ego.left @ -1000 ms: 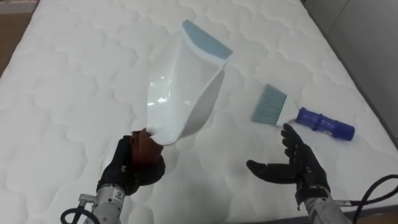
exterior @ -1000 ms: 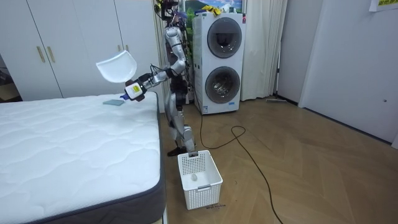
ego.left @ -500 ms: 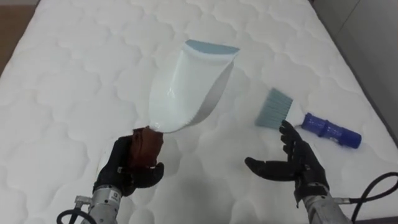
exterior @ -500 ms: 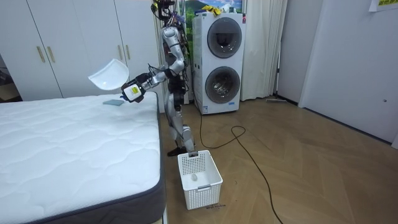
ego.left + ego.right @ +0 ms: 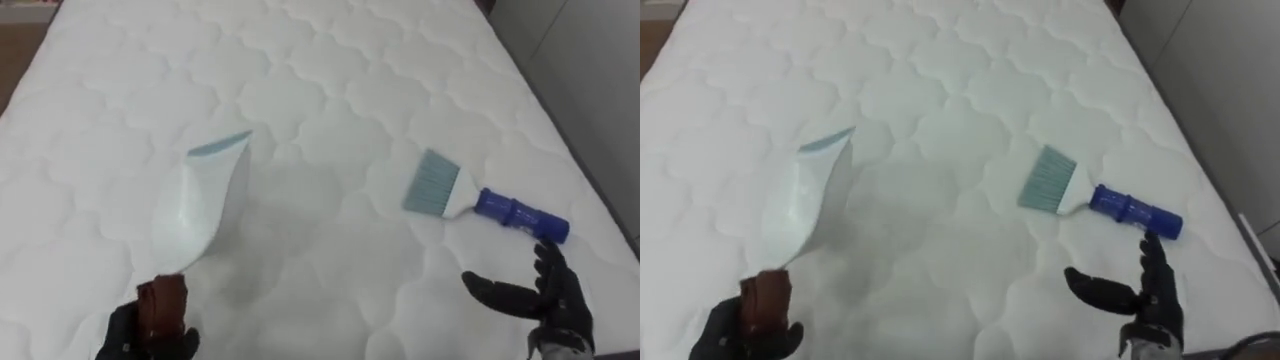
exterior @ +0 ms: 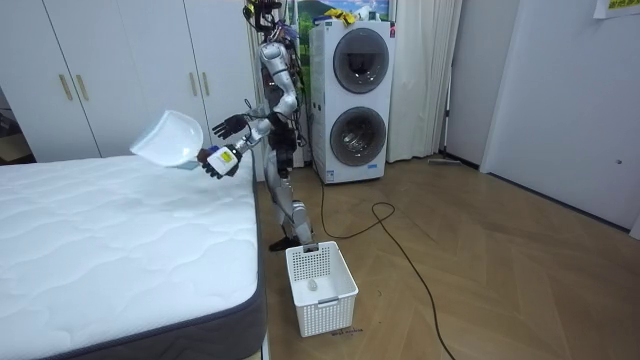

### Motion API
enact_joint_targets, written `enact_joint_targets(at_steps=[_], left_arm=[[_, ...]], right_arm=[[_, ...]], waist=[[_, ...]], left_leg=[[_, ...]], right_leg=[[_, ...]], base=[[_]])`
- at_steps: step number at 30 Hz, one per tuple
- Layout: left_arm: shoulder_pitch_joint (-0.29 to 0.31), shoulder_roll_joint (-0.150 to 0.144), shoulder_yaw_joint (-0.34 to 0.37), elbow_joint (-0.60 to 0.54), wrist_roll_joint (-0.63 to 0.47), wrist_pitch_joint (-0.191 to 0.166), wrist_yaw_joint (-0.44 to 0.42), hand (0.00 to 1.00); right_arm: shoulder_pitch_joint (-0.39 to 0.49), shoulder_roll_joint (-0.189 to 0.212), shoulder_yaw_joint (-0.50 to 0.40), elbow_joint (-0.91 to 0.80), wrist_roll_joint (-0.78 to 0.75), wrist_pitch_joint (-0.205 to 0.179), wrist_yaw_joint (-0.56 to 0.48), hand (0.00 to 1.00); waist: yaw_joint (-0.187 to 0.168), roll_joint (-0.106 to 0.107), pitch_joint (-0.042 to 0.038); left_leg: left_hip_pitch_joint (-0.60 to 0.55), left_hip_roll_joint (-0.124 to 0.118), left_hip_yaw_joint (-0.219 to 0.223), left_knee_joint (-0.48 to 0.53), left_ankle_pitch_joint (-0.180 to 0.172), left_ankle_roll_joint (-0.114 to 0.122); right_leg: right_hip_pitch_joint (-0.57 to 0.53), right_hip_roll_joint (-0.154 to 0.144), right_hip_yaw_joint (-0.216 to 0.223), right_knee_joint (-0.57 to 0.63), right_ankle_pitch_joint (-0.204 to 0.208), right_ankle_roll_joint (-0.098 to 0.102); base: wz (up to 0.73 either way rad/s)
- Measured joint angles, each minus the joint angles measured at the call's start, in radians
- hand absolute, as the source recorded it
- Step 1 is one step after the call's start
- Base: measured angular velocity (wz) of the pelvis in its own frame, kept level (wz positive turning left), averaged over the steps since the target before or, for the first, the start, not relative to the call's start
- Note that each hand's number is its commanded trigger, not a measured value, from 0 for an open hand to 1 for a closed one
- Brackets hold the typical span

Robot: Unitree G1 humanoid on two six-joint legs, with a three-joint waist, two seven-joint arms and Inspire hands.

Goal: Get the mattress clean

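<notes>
While the robot stands at the side of the bed [image 5: 330, 90], its left hand [image 5: 150, 332] is closed tight round the brown handle [image 5: 163, 300] of the white dustpan [image 5: 200, 215], held up over the bed on the left. On the right, the brush [image 5: 470, 197] lies flat on the bed. Just near its blue end, the right hand [image 5: 548, 298] is open, fingers spread, holding nothing.

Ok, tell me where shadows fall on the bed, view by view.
Left eye view: a soft grey shadow lies on the mattress just right of the dustpan held in the left hand; right eye view: the same patch; room view: the mattress top looks evenly lit.
</notes>
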Motion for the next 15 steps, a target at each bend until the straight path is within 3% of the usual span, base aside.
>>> enact_joint_targets(at_steps=[4, 9, 15], left_arm=[[0.014, -0.001, 0.057, 0.152, 0.003, 0.004, 0.006, 0.00], [0.053, -0.003, 0.107, 0.252, 0.001, 0.003, 0.014, 0.00], [0.048, -0.009, 0.128, 0.397, 0.004, 0.000, 0.008, 0.00]], right_arm=[[-0.004, 0.000, -0.047, 0.180, 0.022, 0.003, -0.012, 0.00], [-0.004, 0.000, -0.079, 0.411, 0.023, 0.014, -0.003, 0.00], [-0.011, 0.005, -0.069, 0.585, 0.021, 0.034, 0.125, 0.00]], waist=[[-0.001, -0.003, -0.0015], [0.000, -0.002, -0.0016], [0.000, -0.006, 0.0017]], left_leg=[[-0.001, 0.004, 0.000, -0.011, -0.007, -0.011], [0.000, 0.004, -0.014, -0.026, -0.013, -0.014], [0.008, 0.004, -0.015, -0.026, -0.015, -0.018]], right_leg=[[-0.005, -0.001, -0.030, 0.003, 0.001, -0.002], [0.000, -0.003, -0.044, 0.004, 0.002, -0.004], [-0.004, 0.002, -0.041, 0.019, -0.003, -0.012]], base=[[0.06], [0.04], [-0.06]])
